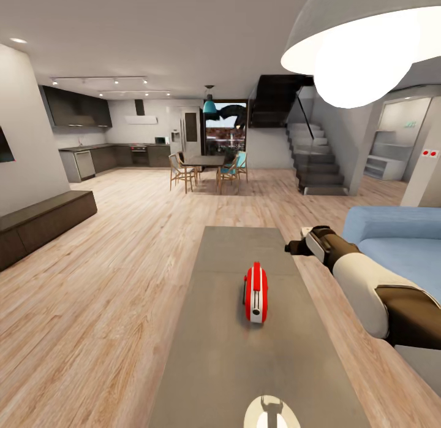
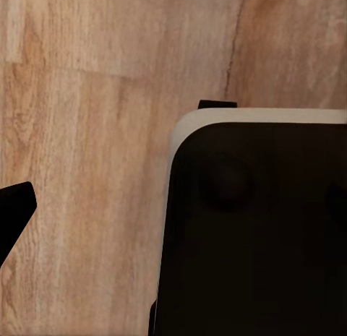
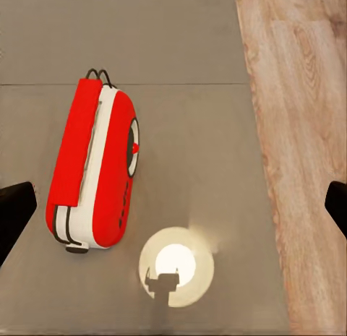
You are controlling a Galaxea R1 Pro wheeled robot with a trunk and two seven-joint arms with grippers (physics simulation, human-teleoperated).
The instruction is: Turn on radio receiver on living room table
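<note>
right arm [image 1: 367,281]: reaches forward over the sofa-side edge of the table [image 1: 233,366] | right gripper [image 3: 173,206]: fingers spread wide, holding nothing | radio receiver [image 1: 255,293]: upright mid-table, long axis along the table's length, dial facing right | left gripper: state cannot be told

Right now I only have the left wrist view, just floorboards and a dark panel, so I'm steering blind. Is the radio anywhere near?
Observer: Yes. The radio receiver stands on the grey table, straight ahead in the head view.
Operator: Which arm is closer?
Observer: The right gripper hangs over the table's sofa-side edge, beyond the radio.
Operator: Are its fingers open?
Observer: Open; the right wrist view has the fingertips wide apart, the radio between them.
</note>
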